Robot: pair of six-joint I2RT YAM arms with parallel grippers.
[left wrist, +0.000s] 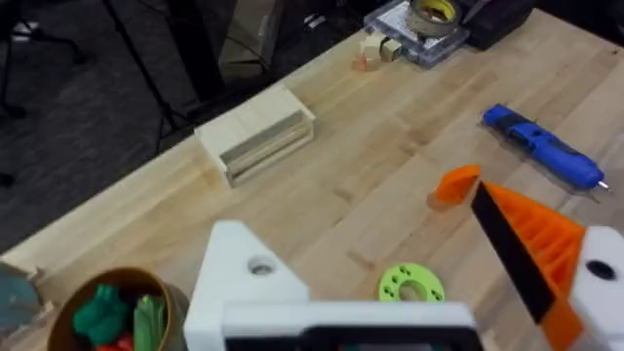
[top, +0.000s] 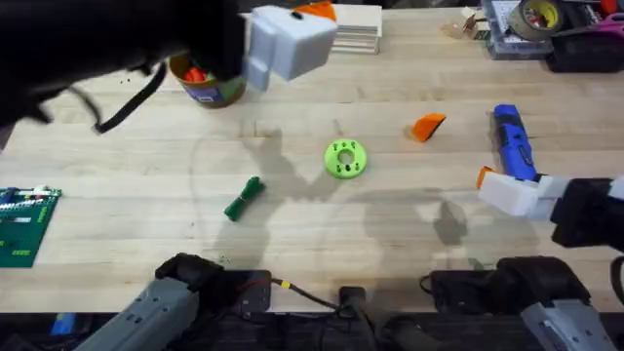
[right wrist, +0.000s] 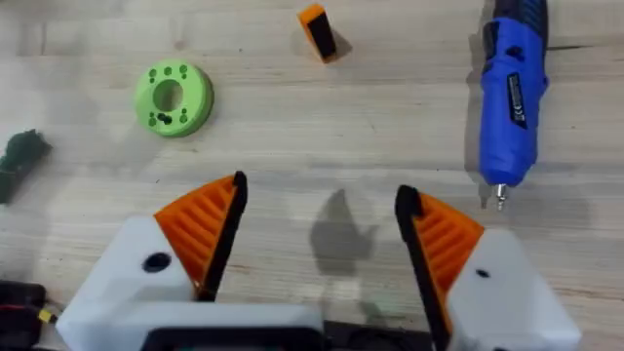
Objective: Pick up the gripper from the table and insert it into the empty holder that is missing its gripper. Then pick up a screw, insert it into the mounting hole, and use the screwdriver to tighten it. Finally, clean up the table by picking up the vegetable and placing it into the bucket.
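Note:
The orange wedge gripper (top: 427, 127) (left wrist: 456, 183) (right wrist: 317, 31) lies on the table right of centre. My left gripper (top: 291, 39) (left wrist: 353, 216) hangs high over the back of the table, open and empty. One of its fingers is the bare white holder (left wrist: 244, 283) with a mounting hole (left wrist: 260, 265); the other carries an orange pad. The blue screwdriver (top: 512, 141) (right wrist: 512, 83) lies at the right. Just in front of it my right gripper (top: 492, 185) (right wrist: 322, 190) is open and low. The vegetable (top: 244, 198) lies left of centre. The bucket (top: 205, 83) (left wrist: 117, 312) stands back left. The screws are in the lime-green ring disc.
A lime-green ring disc (top: 345, 159) (right wrist: 174, 97) sits mid-table. A green circuit board (top: 19, 224) lies at the left edge. Stacked wooden blocks (top: 356, 29) (left wrist: 258, 132) and a tray with tape (top: 531, 24) stand along the back. The bucket holds green and red toys.

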